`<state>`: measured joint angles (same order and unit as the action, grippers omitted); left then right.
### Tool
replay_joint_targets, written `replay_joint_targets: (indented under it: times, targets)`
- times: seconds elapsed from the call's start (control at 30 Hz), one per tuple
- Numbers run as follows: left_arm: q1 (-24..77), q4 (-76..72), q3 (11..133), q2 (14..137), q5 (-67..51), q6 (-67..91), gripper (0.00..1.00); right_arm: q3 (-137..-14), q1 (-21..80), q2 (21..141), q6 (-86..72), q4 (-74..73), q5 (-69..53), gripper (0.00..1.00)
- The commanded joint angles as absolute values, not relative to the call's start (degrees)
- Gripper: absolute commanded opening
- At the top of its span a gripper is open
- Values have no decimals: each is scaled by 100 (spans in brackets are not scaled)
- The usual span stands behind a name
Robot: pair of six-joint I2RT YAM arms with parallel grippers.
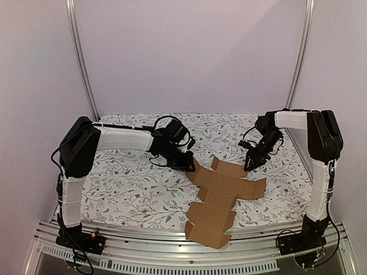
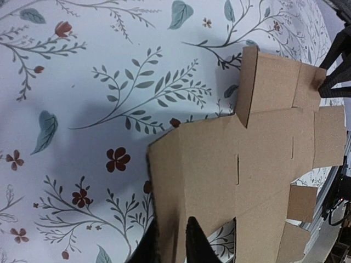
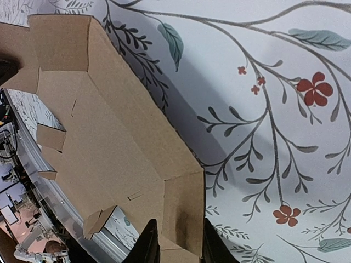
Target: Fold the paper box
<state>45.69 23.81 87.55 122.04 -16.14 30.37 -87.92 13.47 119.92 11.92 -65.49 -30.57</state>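
Note:
The paper box (image 1: 221, 195) is a flat brown cross-shaped cardboard sheet lying at the table's middle and reaching the near edge. My left gripper (image 1: 188, 163) is at the sheet's far left corner. In the left wrist view (image 2: 171, 246) it is closing on the edge of the sheet's (image 2: 258, 164) end panel, one finger above and one below. My right gripper (image 1: 250, 165) is at the far right flap. In the right wrist view (image 3: 180, 244) it is opening at a small end flap of the sheet (image 3: 109, 142), whose long edge stands a little off the cloth.
A white cloth (image 1: 126, 189) printed with leaves and red flowers covers the table. A metal rail (image 1: 172, 258) runs along the near edge, and the sheet overhangs it. Two metal posts (image 1: 83, 63) stand at the back corners before a plain wall.

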Motion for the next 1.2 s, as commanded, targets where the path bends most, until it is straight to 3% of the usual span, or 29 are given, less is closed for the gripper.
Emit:
replay_joint_targets:
  times: [0.0,0.17,0.43,0.67,0.9,1.17]
  targets:
    - [4651,2347,8829,12167,-1570,2702,2,-9056,1371,11671,1468,-6777,-2858,29]
    - [4718,1283,7908,11507,-1162,2240,0,-9883,1371,11231,2416,-7410,-2338,44]
    - [4870,-3155,5504,10248,-41,1192,0,-11766,1916,11302,3725,-8117,-1721,59]
    - [5034,-5257,5026,10667,971,674,0,-13299,2558,12217,3755,-8662,-1405,61]
    - [5174,-6567,4885,11342,1399,320,0,-13289,2751,12412,3735,-8511,-951,60]
    - [5261,-6973,4904,11753,1658,114,0,-13290,2763,12360,3986,-8360,-747,57]
